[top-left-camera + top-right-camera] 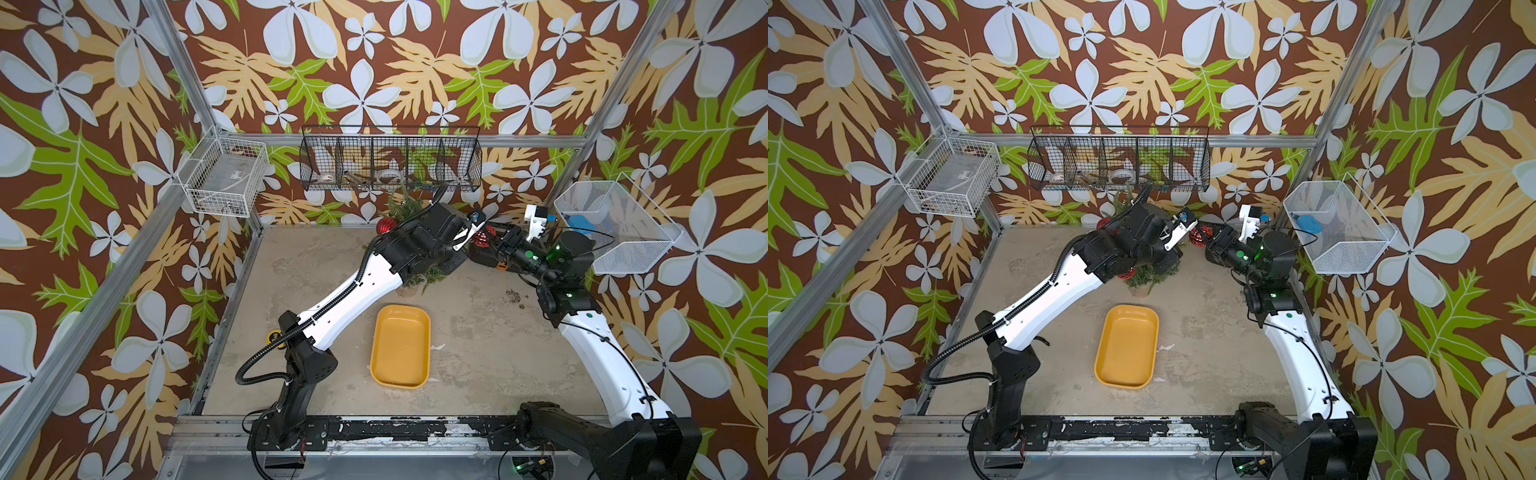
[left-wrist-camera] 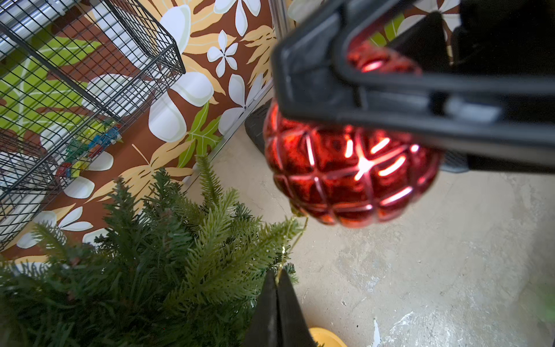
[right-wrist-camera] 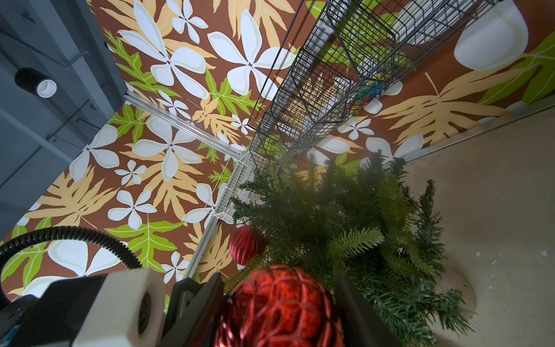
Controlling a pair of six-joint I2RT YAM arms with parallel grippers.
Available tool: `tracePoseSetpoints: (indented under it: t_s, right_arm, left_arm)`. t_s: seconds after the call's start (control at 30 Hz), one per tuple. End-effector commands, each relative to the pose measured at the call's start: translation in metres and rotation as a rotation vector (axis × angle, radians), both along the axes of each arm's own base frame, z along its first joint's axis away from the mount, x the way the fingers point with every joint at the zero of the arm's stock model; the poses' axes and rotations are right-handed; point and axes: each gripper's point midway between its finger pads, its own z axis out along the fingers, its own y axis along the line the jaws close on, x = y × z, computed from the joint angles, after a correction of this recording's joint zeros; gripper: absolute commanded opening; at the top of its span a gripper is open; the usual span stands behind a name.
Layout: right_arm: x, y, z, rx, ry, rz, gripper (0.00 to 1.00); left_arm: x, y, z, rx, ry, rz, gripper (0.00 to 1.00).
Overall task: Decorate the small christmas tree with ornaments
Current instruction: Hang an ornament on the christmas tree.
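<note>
The small christmas tree (image 1: pixel 430 277) stands at the back of the table, mostly covered by my left arm; its needle branches show in part of the left wrist view (image 2: pixel 168 264) and the right wrist view (image 3: pixel 354 228). My right gripper (image 3: pixel 279 300) grips a red lattice ornament (image 3: pixel 279 303) (image 2: pixel 345 174) (image 1: pixel 482 240), held just right of the tree. My left gripper (image 2: pixel 277 281) is shut on that ornament's gold string (image 2: pixel 295 240) beside a branch tip. A ribbed red ornament (image 3: pixel 247 245) (image 1: pixel 386 225) hangs on the tree's far left side. A sliver of another red ornament (image 1: pixel 1126 274) shows under my left arm.
An empty yellow tray (image 1: pixel 401 353) lies in front of the tree. A black wire basket (image 1: pixel 390 164) hangs on the back wall just above the tree. A white wire basket (image 1: pixel 226 178) is at the left, and a white mesh basket (image 1: pixel 615 226) at the right behind my right arm.
</note>
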Motion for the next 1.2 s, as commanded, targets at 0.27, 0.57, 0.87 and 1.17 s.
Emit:
tracePoseSetpoints:
  t_s: [0.27,0.57,0.87,1.17]
  right_arm:
    - [0.008,-0.001,-0.009,-0.015,-0.003,-0.011,0.39]
    - [0.011,0.0,-0.016,-0.014,0.01,-0.007,0.4]
    - [0.014,-0.002,-0.027,-0.024,0.03,-0.024,0.39]
    - [0.016,-0.006,-0.042,-0.038,0.054,-0.046,0.39]
  left_arm:
    - [0.007,0.0,-0.011,0.036,-0.007,0.021,0.0]
    - [0.009,0.002,-0.017,0.058,-0.003,0.032,0.0]
    - [0.008,0.005,-0.02,0.076,0.0,0.037,0.0]
    - [0.007,0.005,-0.024,0.089,0.008,0.031,0.0]
